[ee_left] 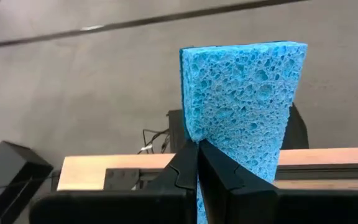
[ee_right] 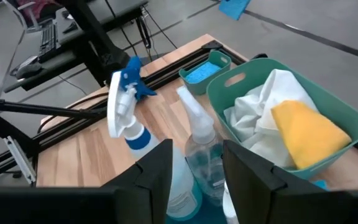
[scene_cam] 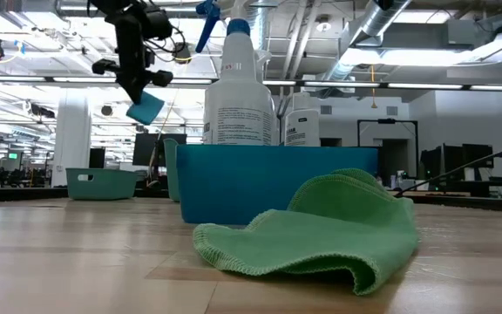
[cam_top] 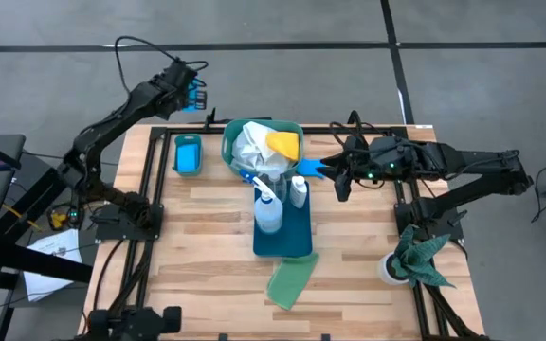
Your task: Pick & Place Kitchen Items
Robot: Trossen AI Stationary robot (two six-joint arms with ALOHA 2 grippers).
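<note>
Your left end effector (cam_top: 193, 95) is pinched shut on a blue sponge (ee_left: 241, 99), held in the air off the far-left corner of the worktop (cam_top: 207, 232), above the floor. Your right end effector (cam_top: 339, 170) has its fingers partly spread, nothing visibly in them, just right of the spray bottle (ee_right: 126, 112) in the blue tray (scene_cam: 277, 179). The teal basket (ee_right: 328, 112) holds white and yellow cloths; the green cloth (scene_cam: 321, 231) lies on the near worktop.
</note>
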